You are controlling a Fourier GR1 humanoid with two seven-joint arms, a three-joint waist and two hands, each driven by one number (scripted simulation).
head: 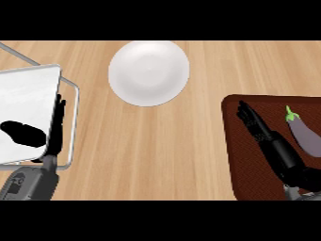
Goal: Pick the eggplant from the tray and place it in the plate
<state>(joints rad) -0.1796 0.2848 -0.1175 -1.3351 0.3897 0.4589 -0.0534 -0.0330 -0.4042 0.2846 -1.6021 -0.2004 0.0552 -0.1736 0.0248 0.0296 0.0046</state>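
- The eggplant (pixel 308 136) is lying on the dark brown tray (pixel 244 181) at the right side of the wooden counter (pixel 163 150). It is sitting in the tray's right half, with its green stem pointing toward the far edge and its purple body running back toward the robot.
- The right hand (pixel 277 148) is hovering over the same tray, just to the left of the eggplant and roughly parallel to it.
- Its fingers (pixel 250 117) are stretching out straight toward the tray's far left corner. They are not curling round anything, so the hand is holding nothing.
- A thin strip of tray seems to be showing between the hand and the eggplant, though whether they are touching lower down is hard to tell.
- The white plate (pixel 149 100) is sitting on the counter beyond the tray and to its left, well apart from the eggplant and carrying nothing.
- The left hand (pixel 56 134) is resting at the view's left side, fingers straight and pointing up, gripping nothing.
- It is showing against the right edge of a white panel (pixel 17 94) set in a grey metal frame (pixel 75 122).
- A black blob is showing on that panel beside the hand; what it is cannot be told.
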